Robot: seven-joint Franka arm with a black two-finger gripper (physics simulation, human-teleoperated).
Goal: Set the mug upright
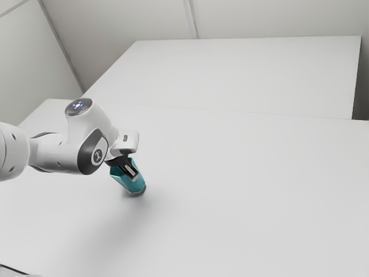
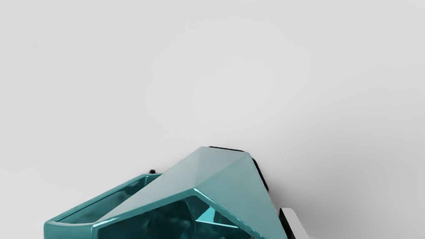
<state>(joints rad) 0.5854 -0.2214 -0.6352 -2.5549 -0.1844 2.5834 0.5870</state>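
In the exterior view the black gripper (image 1: 132,172) reaches down over the teal mug (image 1: 131,184), overlapping its upper part. The mug slants, its open end toward the exterior view's upper left and its dark base toward the lower right, near the table. The wrist view has the faceted mug (image 2: 196,176) close up, with its mouth facing the near edge and a handle loop on one side. Part of the gripper (image 2: 293,223) lies right beside the mug's wall, opposite the handle. How it meets the mug's other side is hidden.
The white table (image 1: 248,190) extends around the mug. Behind it lies another pale flat surface (image 1: 248,75), with light walls beyond. A dark cable (image 1: 12,269) runs at the exterior view's lower left corner.
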